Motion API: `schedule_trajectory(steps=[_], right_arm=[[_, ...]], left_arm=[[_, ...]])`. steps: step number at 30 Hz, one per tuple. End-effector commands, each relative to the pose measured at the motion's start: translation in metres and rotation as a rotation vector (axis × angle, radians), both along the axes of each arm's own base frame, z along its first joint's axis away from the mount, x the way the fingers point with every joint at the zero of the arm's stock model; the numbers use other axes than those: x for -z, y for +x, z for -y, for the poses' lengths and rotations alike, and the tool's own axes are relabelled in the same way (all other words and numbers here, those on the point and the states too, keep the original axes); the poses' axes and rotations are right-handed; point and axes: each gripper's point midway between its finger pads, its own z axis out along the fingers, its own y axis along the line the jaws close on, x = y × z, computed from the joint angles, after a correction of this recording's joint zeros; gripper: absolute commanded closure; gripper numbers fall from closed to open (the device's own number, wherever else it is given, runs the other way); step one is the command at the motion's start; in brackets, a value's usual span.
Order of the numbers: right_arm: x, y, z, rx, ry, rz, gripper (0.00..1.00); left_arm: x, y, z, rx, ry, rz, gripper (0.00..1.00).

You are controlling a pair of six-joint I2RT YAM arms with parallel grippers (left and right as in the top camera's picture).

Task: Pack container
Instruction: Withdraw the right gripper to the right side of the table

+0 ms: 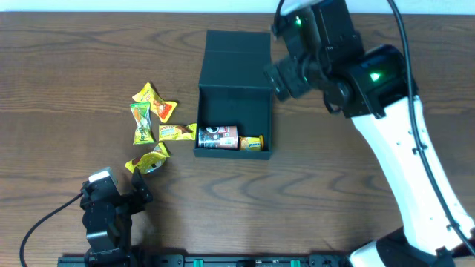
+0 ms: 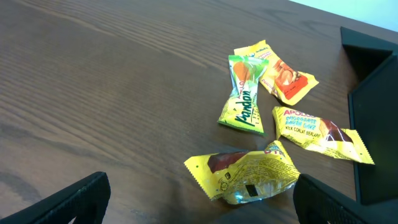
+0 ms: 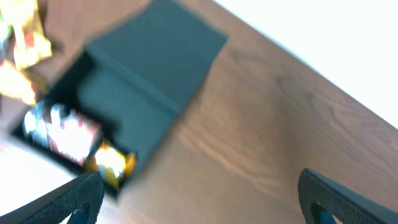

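Slippage risk: left gripper [image 2: 200, 202] and right gripper [image 3: 199, 193] gape empty; a shallow pinch could skid the yellow packet [image 2: 245, 176], eight o'clock from the container [image 1: 234, 107].

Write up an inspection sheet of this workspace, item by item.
Surface: dark wood-grain table.
Job's things: teal-green container open, lid laid back; a can and an orange packet lie inside. Outside, to its left, lie loose snack packets, among them a green packet, an Apollo packet and a yellow packet.
Clutter: nothing seen.
Grippers: left gripper open, empty, facing the yellow packet; right gripper open, empty, beside the container; its view is blurred.
Cables: left arm's cable runs across the table; right arm's cable loops over the arm.
Surroundings: pale surface beyond the table's far edge; black rail at the near edge.
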Motion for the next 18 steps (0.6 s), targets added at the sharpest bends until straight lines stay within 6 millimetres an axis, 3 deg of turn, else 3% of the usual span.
schedule_trajectory(steps=[1, 7, 11, 14, 18], right_arm=[[-0.003, -0.007, 0.006, -0.074, -0.065, 0.0, 0.01], [-0.021, -0.027, 0.016, -0.072, -0.024, 0.065, 0.01], [-0.03, -0.052, 0.03, -0.069, 0.026, 0.168, 0.01], [-0.013, -0.072, 0.032, -0.096, 0.062, 0.177, 0.01], [0.039, -0.099, 0.02, -0.137, 0.138, 0.005, 0.01]], left_arm=[[0.005, 0.0, 0.0, 0.002, 0.006, -0.008, 0.05], [0.005, 0.0, 0.0, 0.001, 0.006, -0.008, 0.05], [0.005, 0.0, 0.0, 0.002, 0.005, -0.009, 0.05], [0.005, 0.0, -0.001, 0.0, 0.006, -0.008, 0.05], [0.005, 0.0, -0.001, 0.0, 0.007, -0.009, 0.05]])
